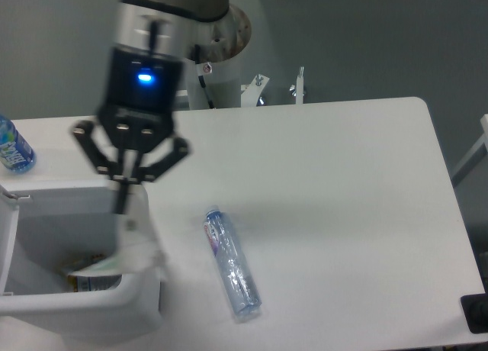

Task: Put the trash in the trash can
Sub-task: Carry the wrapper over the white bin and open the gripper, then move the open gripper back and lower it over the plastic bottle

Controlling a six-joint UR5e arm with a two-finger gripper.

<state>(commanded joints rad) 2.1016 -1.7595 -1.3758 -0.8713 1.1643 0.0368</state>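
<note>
- Camera view, fixed overhead angle: the gripper [122, 206] is hanging over the right rim of the trash can [141, 290], fingers pressed together and pinching the top of the crumpled white wrapper [122, 261].
- Wrapper is dangling below the fingertips, green-printed lower edge sitting inside the opening, right side hanging over the top of the right rim.
- Bin is sitting at the table's [343, 183] front-left, already holding some printed scraps [80, 268] at the bottom; lid [6, 236] is standing open at the left.
- Clear bottle [231, 264] with the bluish-purple label is lying on its side on the table just right of the bin, untouched; this piece is not yet binned.
- Blue-tinted bottle [13, 146] is standing at the far-left edge, well apart from the action.
- Risk, as judged: release point is close to the rim, so the wrapper could be catching on the wall or draping over the edge instead of falling in. Light crumpled film may also be clinging to a finger on release.
- Room: the opening is extending wide to the left of the fingers, so shifting inward looks free. Descending much lower is risking finger contact with the rim beside the grey latch [136, 233].
</note>
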